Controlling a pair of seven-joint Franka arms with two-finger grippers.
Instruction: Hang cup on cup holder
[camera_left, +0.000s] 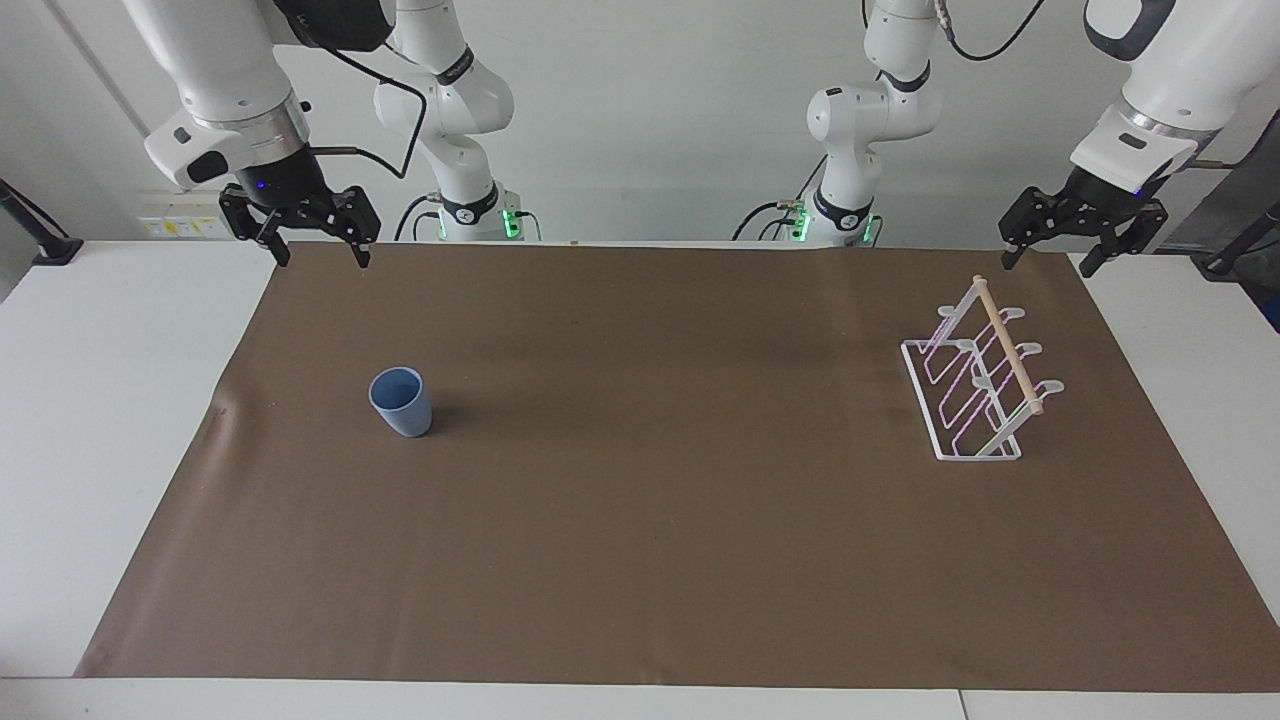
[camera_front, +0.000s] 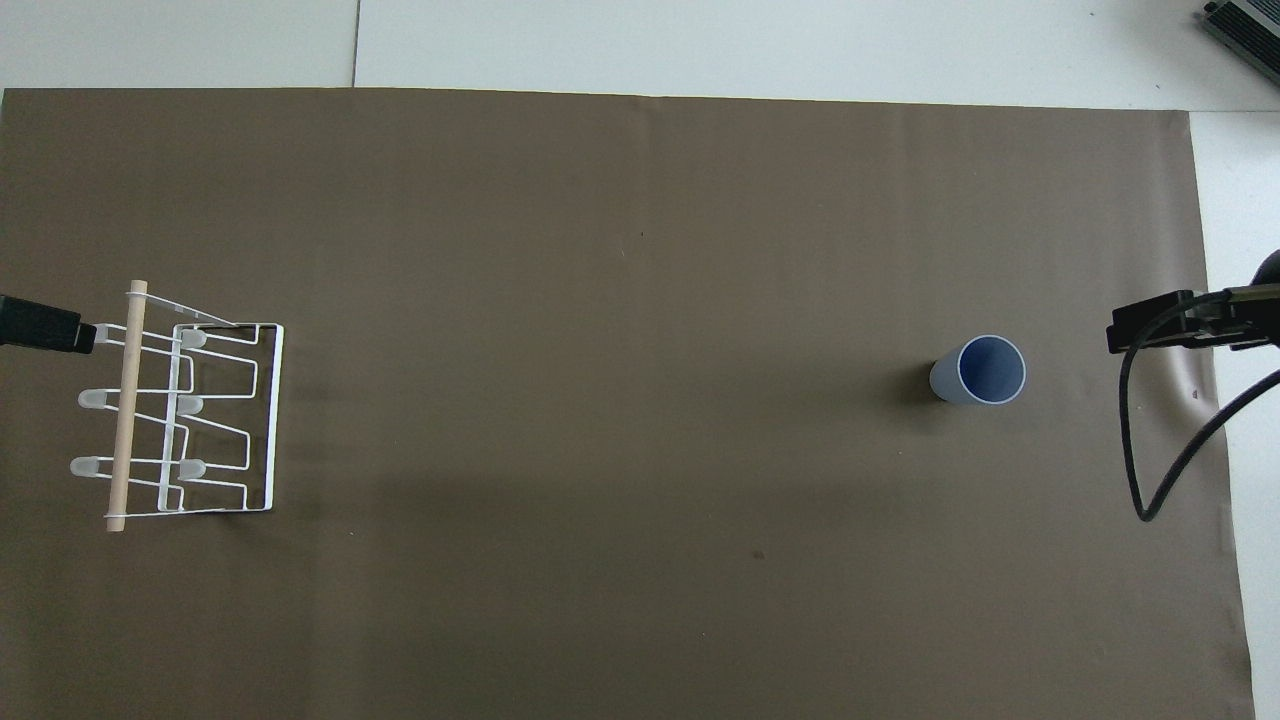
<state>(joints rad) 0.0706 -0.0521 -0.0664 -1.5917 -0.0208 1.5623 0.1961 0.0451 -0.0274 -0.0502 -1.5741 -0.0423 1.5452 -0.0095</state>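
My facing camera high across the tabletop (camera_left: 120, 400), looking at both arm bases, my overhead camera above the robots' end, steeply down, half a turn apart, both sharing the brown mat (camera_left: 650, 520).

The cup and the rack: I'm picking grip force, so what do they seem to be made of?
The cup looks like light-blue plastic with a smooth matte finish: even colour, no shine, thin rim. The rack looks like thin white-coated wire, probably metal, bent into loops; the bar across its top looks like pale bare wood.
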